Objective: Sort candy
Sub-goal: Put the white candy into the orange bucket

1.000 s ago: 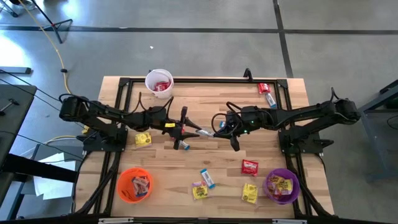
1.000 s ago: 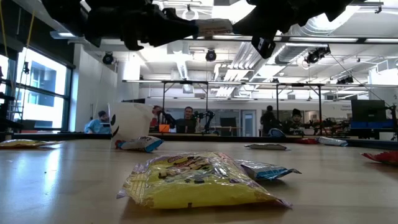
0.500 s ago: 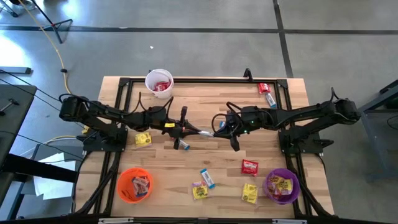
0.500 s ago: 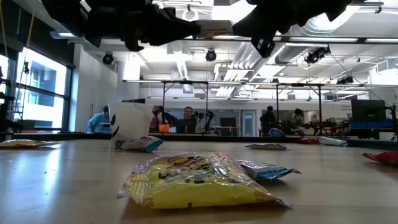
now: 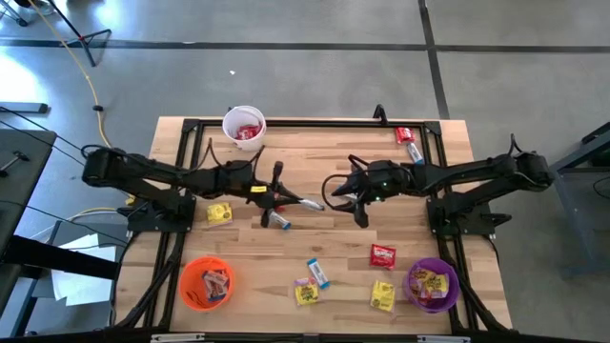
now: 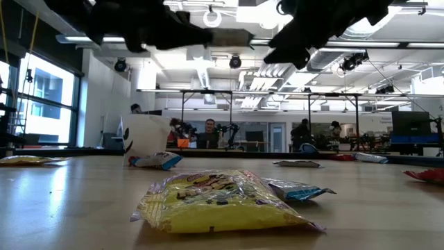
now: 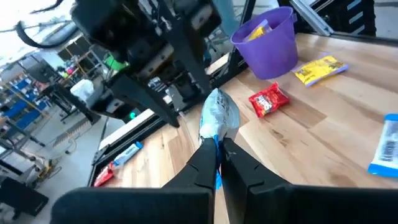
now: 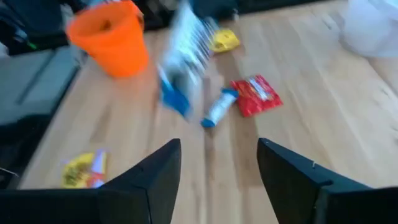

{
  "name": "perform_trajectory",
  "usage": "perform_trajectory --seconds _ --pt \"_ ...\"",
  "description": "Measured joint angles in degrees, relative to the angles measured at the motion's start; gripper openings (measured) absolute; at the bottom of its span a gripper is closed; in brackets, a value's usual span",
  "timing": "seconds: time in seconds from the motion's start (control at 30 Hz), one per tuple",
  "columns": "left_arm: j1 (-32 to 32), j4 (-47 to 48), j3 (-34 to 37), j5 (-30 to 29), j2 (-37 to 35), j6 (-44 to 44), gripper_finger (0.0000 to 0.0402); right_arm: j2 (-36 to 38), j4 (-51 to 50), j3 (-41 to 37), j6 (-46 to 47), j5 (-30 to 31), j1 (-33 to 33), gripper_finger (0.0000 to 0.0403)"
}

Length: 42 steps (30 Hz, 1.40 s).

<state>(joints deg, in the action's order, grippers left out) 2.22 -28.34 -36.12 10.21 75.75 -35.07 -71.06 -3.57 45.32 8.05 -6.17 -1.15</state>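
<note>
Pale wood planks make up the tabotop's surface, or rather the tabletop, framed by black rails, with both dark arms reaching toward its middle. At the left, an orange cup sits near the front edge with blue-and-white bars inside, and a white cup stands at the far edge, holding red candy. A yellow packet lies just beside the left arm. The left tool hangs above the middle of the tabletop, its fingers pinched tight on one end of a slim blue-and-white bar; the bar sticks out toward the right arm, clear of the wood. A short way to its right, the right tool stands with its fingers spread wide, holding nothing, the bar just beyond them. Loose candy lies along the front: a blue-and-white bar, a yellow packet, a red packet and another yellow packet. A purple cup at the front right holds yellow packets. Near the far right corner a red packet and a blue-and-white bar lie side by side. Across the room behind, several people show at benches.
</note>
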Motion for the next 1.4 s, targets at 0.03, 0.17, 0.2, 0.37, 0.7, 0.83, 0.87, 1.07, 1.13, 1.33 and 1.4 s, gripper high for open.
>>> perform_trajectory --seconds 0.03,0.17,0.2,0.37,0.7,0.83,0.87,1.07,1.13,1.33,1.4 --pt "-0.5 2.6 0.0 -1.0 -1.9 0.6 0.0000 0.2 -1.0 0.0 -0.5 0.7 -0.2 0.0203" --pt "-4.3 23.2 -4.3 -6.0 -9.8 6.4 0.0000 0.2 -3.7 0.0 -3.0 3.4 -0.8 0.0168" --pt "-5.8 28.8 -6.3 -7.8 -11.2 8.3 0.0000 0.2 -3.9 0.0 -3.7 3.7 -0.8 0.0153" --pt "-15.6 54.3 -17.0 -18.2 -13.2 20.1 0.0000 0.2 -3.9 -0.2 -6.0 4.4 -0.8 0.0074" --pt "-33.8 88.0 -32.9 -10.5 -7.2 60.3 0.0000 0.2 -3.9 -0.2 -8.1 4.5 -0.8 0.0017" --pt "-40.1 88.3 -34.0 -4.9 -5.6 71.9 0.0000 0.2 -3.9 -0.2 -7.9 4.5 -0.8 0.0014" --pt "-41.5 89.2 -34.0 -3.9 -5.2 75.4 0.0000 0.2 -3.9 -0.2 -7.9 4.5 -0.8 0.0011" --pt "-47.9 98.7 -32.9 -5.8 -3.3 91.9 0.0000 0.2 -4.0 -0.2 -8.0 6.7 -0.8 0.0002" --pt "-49.2 97.1 -30.5 -5.7 -3.4 95.2 0.0000 0.2 -4.0 -0.2 -8.0 6.8 -0.8 0.0002" --pt "-50.4 86.6 -20.4 -2.8 -3.5 98.5 0.0000 0.2 -4.0 -0.2 -8.1 6.8 -0.8 0.0001" --pt "-50.4 83.9 -17.4 -3.0 -3.5 99.3 0.0002 0.2 -4.0 -0.2 -8.1 6.8 -0.8 0.0000"
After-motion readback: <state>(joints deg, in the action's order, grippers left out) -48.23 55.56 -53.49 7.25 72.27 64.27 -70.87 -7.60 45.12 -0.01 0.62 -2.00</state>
